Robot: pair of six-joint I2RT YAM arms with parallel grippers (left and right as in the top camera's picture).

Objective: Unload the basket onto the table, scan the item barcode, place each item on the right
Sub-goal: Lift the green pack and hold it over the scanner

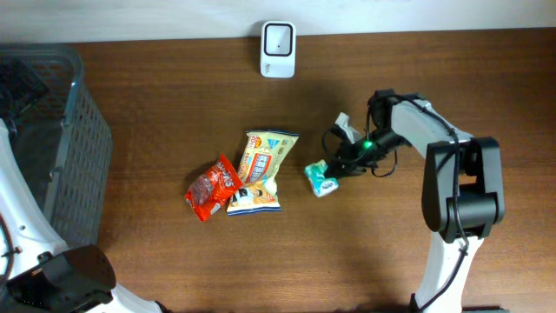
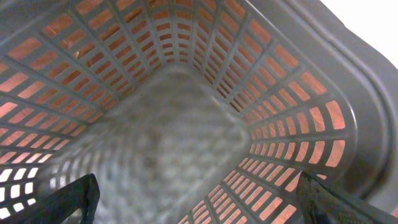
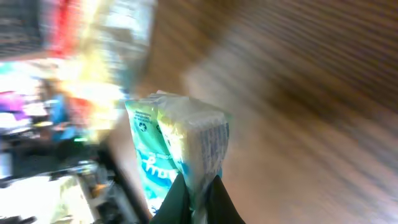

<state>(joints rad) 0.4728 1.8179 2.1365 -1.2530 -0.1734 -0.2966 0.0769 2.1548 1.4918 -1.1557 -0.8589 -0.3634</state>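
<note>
Right gripper (image 3: 198, 188) is pinched shut on the lower edge of a small teal-and-white packet (image 3: 186, 140); in my right wrist view the two dark fingertips meet on its seam and the packet stands up above them. Everything behind it is smeared, so I cannot read any barcode from here. From overhead the packet (image 1: 321, 178) sits just right of the yellow snack bag (image 1: 261, 169), near the table's middle, and I cannot tell whether it has cleared the wood. A red snack bag (image 1: 211, 187) lies touching the yellow one on its far side.

I judge this as the pick-up step: the item is gripped but not yet shown to the scanner (image 1: 278, 37), which stands well apart at the back edge of the table (image 1: 174, 87). My next move calls for lifting the packet, carrying it toward the scanner's window and turning the wrist until the printed code faces it.

Left gripper (image 2: 198, 202) hangs with its fingers spread wide over the grey basket (image 1: 87, 148), holding nothing.
</note>
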